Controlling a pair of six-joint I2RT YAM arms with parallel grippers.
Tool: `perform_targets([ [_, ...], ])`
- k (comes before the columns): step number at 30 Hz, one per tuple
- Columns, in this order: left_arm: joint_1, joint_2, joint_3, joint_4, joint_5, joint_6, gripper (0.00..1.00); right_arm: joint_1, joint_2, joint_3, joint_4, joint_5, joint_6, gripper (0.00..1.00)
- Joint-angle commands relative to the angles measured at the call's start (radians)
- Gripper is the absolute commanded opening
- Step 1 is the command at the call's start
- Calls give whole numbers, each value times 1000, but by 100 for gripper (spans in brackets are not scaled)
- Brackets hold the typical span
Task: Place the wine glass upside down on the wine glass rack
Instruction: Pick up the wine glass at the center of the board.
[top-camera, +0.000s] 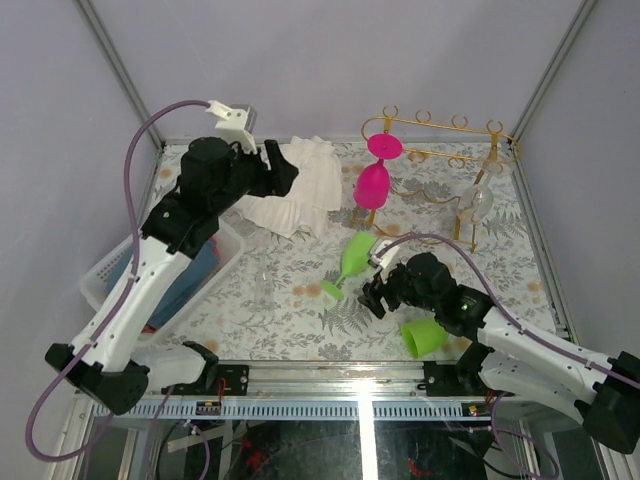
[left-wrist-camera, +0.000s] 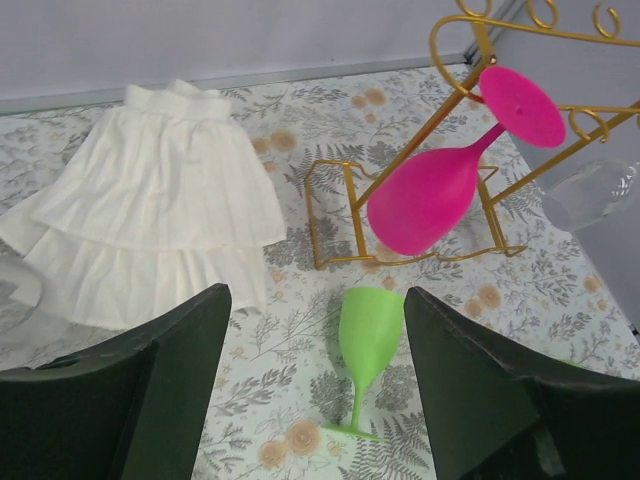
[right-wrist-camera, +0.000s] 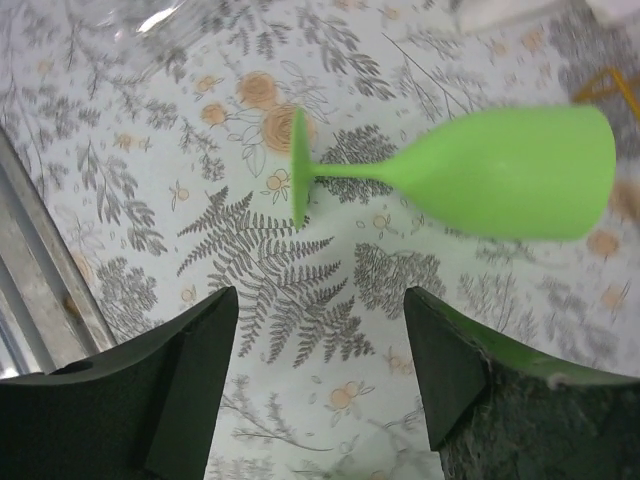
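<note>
Already one pink glass (left-wrist-camera: 430, 195) hangs bowl-down on the wine glass rack (left-wrist-camera: 452, 45), its foot caught on the gold rails, and a clear glass (top-camera: 478, 200) seems to hang at the rack's right end. The rails between them look free.

The green wine glass (top-camera: 352, 262) is not yet on the rack. It lies on its side on the flowered counter (top-camera: 300, 320), in front of the rack and apart from it, foot toward the arms and bowl toward the back. A second green glass (top-camera: 425, 337) lies beside the right arm, partly hidden by it.

The left claw (left-wrist-camera: 315, 295) is spread wide and holds nothing; it hangs high over the back left of the counter, above a white cloth (left-wrist-camera: 160, 210), looking down at the green glass. The right claw (right-wrist-camera: 320, 295) is also spread and empty, low and just beside the glass's foot, with no finger touching it.

By my reading the green glass has every step ahead: taking it by the stem, lifting it, turning it bowl-down, and sliding its foot onto the rails.
</note>
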Motion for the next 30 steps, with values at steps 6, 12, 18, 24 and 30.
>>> perform_targets([
  [6,16,-127,-153,5,-67,31,71,6,167,185,-129,-292,-986,73],
  [12,19,-169,-209,3,-69,23,71,-5,377,353,-254,-301,-1283,72],
  [18,20,-224,-253,-11,-75,17,72,-81,619,533,-388,-424,-1413,70],
  [24,23,-253,-271,-35,-85,14,72,-104,835,698,-572,-479,-1484,66],
  [30,23,-264,-277,-43,-92,17,72,-105,917,711,-567,-454,-1476,57],
])
